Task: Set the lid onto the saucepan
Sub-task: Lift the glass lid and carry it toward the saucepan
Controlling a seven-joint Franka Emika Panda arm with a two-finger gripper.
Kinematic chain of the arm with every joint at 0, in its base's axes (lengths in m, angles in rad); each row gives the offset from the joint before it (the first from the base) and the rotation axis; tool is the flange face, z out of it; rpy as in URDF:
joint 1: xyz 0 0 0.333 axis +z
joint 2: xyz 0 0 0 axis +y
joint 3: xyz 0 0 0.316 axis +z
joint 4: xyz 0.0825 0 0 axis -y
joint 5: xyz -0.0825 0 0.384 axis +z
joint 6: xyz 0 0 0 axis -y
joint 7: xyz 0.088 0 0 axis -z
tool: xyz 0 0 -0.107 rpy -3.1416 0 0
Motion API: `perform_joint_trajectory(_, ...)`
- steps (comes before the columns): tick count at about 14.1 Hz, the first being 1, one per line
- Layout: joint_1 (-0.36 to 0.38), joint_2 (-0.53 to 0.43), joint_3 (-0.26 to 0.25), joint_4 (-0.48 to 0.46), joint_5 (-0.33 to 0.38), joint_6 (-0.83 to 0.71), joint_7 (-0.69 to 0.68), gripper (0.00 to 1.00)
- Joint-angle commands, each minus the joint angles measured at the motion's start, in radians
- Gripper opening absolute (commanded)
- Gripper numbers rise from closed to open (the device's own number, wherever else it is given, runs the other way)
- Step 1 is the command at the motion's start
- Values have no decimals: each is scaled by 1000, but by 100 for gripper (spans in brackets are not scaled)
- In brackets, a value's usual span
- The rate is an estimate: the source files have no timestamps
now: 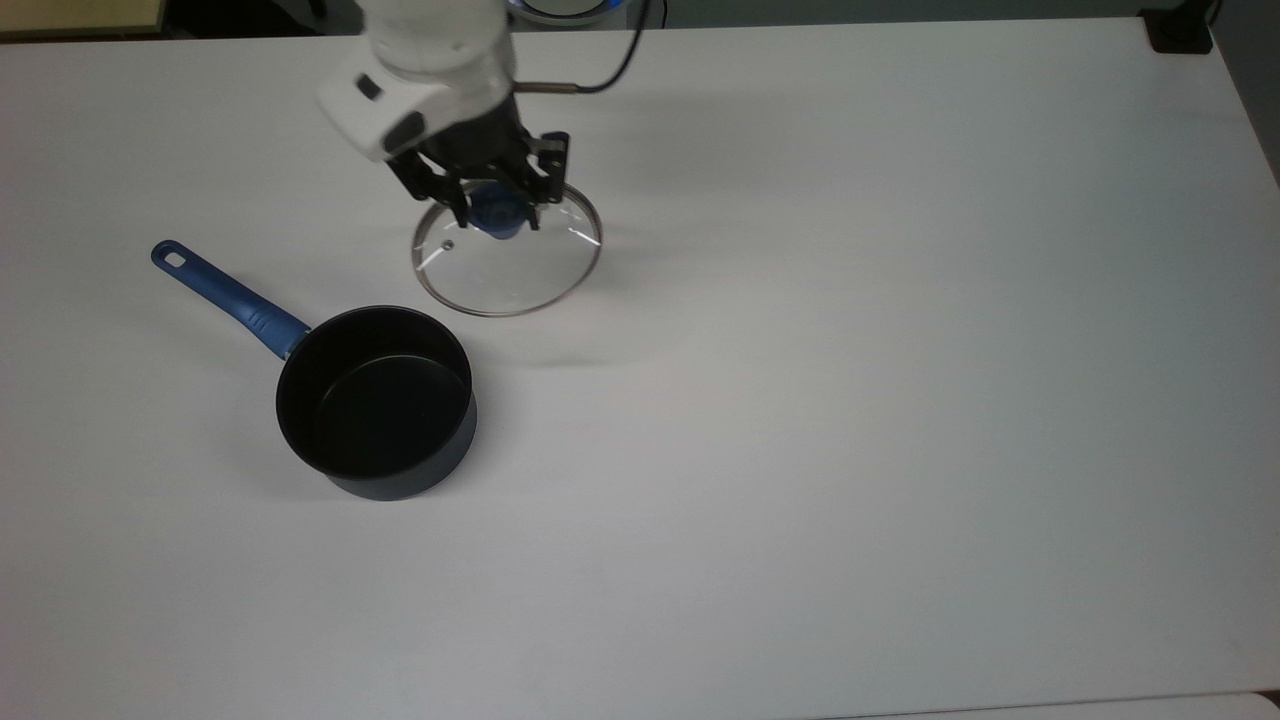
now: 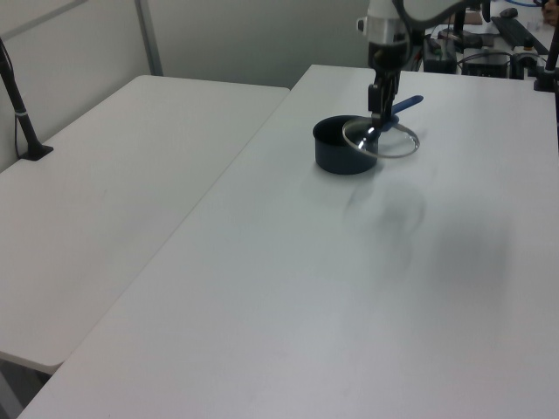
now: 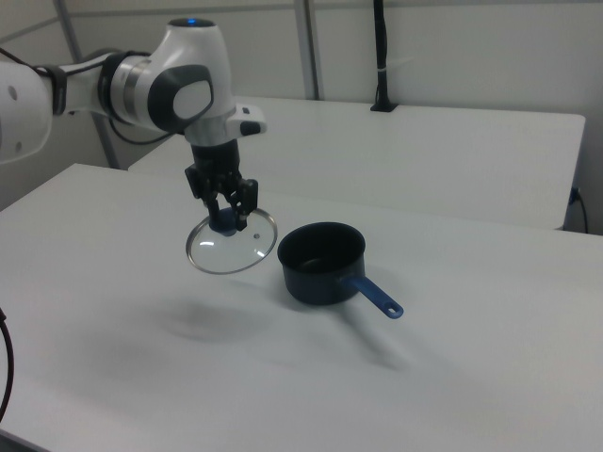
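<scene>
The lid [image 1: 510, 262], a clear glass disc with a metal rim and a blue knob, hangs in the air above the table. My gripper [image 1: 497, 213] is shut on its knob. In the right view the lid [image 3: 231, 245] hangs tilted, just to the right view's left of the saucepan [image 3: 322, 262], with the gripper [image 3: 225, 215] above it. The black saucepan [image 1: 375, 402] stands on the white table [image 1: 850, 400], its blue handle [image 1: 225, 298] pointing to the top view's upper left. In the left view the lid [image 2: 390, 146] hangs beside the saucepan [image 2: 342, 146], under the gripper [image 2: 377, 109].
A second white table [image 2: 105, 183] stands alongside at the left view's left. A black post [image 3: 380, 56] rises at the far table's back in the right view. A black cable [image 1: 600, 70] trails from my wrist.
</scene>
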Motion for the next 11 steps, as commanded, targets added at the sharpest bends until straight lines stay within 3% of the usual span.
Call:
perform_joint_trajectory(1,-7,12,-21,55,31,-51,-24,44)
perform_joint_trajectory(11,-32,176,-60,222,36,-10,-15,43)
